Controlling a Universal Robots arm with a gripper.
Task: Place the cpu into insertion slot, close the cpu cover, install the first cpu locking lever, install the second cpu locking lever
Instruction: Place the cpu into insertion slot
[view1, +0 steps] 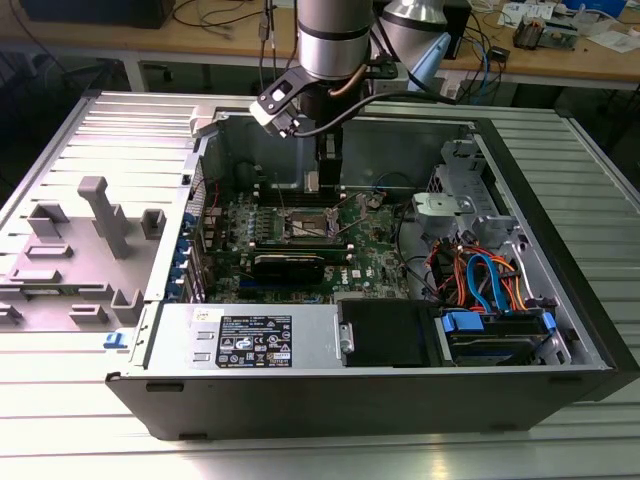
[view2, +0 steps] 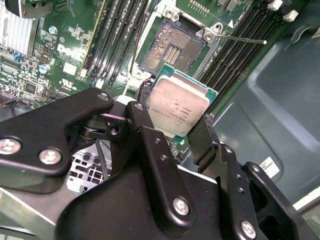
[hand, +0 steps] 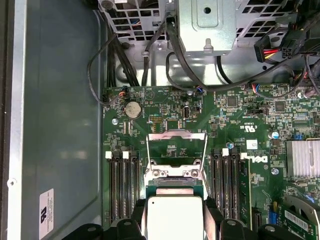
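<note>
gripper (view2: 174, 131): jaws clenched on the cpu (view2: 176, 102) | look: we see 1 flat silver-grey square, green rim | held apart from the bare insertion slot (view2: 171, 47)

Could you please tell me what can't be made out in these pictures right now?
Underside of the cpu: turned away in both wrist views.
Pins of the insertion slot: too fine in the second wrist view.
Rear of the claw: cut off by the first wrist view's edge.
</note>
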